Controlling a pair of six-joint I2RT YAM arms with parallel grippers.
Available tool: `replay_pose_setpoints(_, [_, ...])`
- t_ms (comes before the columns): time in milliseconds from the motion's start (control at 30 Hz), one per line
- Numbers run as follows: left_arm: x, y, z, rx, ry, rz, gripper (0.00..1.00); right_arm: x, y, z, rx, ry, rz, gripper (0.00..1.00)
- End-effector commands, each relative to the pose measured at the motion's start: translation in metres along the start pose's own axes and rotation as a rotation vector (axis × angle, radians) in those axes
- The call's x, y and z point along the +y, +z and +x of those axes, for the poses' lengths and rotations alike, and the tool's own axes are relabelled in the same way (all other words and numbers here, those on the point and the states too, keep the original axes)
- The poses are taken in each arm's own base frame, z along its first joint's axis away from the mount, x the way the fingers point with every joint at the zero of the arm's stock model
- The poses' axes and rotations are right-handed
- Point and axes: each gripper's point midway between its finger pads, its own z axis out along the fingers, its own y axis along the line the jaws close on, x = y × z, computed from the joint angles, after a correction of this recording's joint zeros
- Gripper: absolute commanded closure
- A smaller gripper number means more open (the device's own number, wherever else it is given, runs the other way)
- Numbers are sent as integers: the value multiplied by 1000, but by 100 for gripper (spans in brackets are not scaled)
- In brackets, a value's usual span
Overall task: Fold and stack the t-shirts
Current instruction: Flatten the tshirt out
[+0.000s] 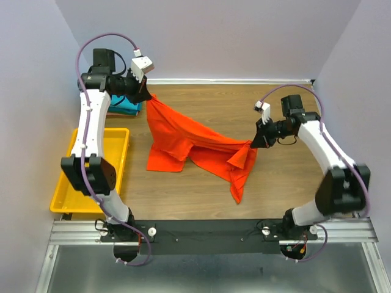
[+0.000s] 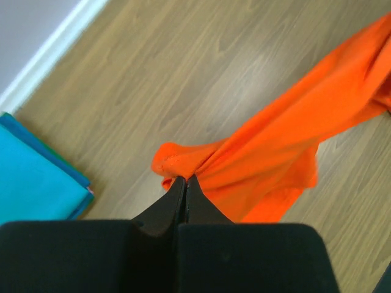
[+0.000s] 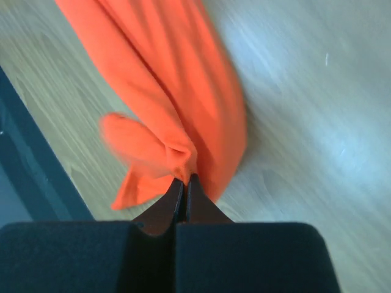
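I read left arm stretched to the far left, left claw clamped on orange-red t-shirt. Right arm is elbow-bent, right claw pinching the opposite end. The shirt is slung between them over the table.

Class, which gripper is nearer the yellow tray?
Left. The left gripper, holding the orange t-shirt, hangs just beyond the yellow tray; the right gripper is far to its right.

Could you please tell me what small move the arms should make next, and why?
The left gripper and right gripper each pinch a bunched bit of the orange shirt, which sags crumpled onto the table between them, so I would probably draw them apart a little to stretch it flat.
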Motion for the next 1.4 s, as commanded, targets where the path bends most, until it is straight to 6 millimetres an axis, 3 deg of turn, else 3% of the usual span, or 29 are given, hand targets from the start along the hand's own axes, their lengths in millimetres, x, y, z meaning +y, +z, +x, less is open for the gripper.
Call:
replay_pose_setpoints(0, [8,32,43,121,-90,47,100,-27,11,45,60,229,-179,100])
replay_pose_setpoints(33, [9,36,45,128,-120,37,100,-30,13,49,72,281,-222,99])
replay_pose_setpoints(67, [21,44,45,119,-122,11,100,-54,15,48,62,330,-235,99])
replay_pose_setpoints(133, [24,61,42,125,-123,-12,100,-66,19,44,45,401,-282,99])
replay_pose_setpoints(167, [35,72,42,117,-150,-34,100,-83,24,42,40,422,-287,99])
replay_pose_setpoints(233, [54,82,33,95,-152,-78,100,-95,30,44,44,449,-288,98])
replay_pose_setpoints(267, [64,98,46,116,-214,-82,100,-102,34,46,53,462,-284,96])
replay_pose_setpoints(367, [92,125,54,113,-252,-111,100,-124,47,55,83,499,-238,89])
replay_pose_setpoints(433, [109,135,52,104,-277,-156,100,-149,51,63,124,528,-98,77])
replay_pose_setpoints(467, [118,147,67,128,-302,-170,97,-155,49,64,138,525,-59,75])
replay_pose_setpoints(500, [124,151,69,131,-311,-188,89,-161,46,64,149,526,-22,70])
replay_pose_setpoints(533, [130,152,72,139,-310,-210,80,-173,42,67,170,511,57,64])
replay_pose_setpoints(567, [133,151,68,130,-300,-221,64,-177,34,60,166,495,103,53])
replay_pose_setpoints(600, [134,149,65,127,-298,-229,57,-180,28,57,167,485,138,47])
replay_pose_setpoints(633, [132,146,61,120,-284,-226,49,-185,22,57,180,467,187,32])
replay_pose_setpoints(667, [125,138,58,122,-275,-216,48,-183,10,47,162,439,222,30])
replay_pose_setpoints(833, [82,114,75,164,-263,-152,50,-160,-6,27,130,375,260,31])
replay_pose_setpoints(867, [64,108,87,186,-276,-124,52,-154,-3,25,134,368,256,34])
replay_pose_setpoints(933, [42,105,99,202,-306,-74,54,-136,6,21,149,340,239,36])
replay_pose_setpoints(967, [25,102,117,236,-338,-43,56,-120,20,16,169,302,209,39])
replay_pose_setpoints(1067, [-4,101,143,278,-395,15,58,-98,44,15,212,241,202,40])
replay_pose_setpoints(1267, [-25,105,175,345,-460,51,58,-70,88,20,309,86,226,44])
replay_pose_setpoints(1367, [-30,108,182,355,-482,65,58,-69,99,25,349,24,261,46])
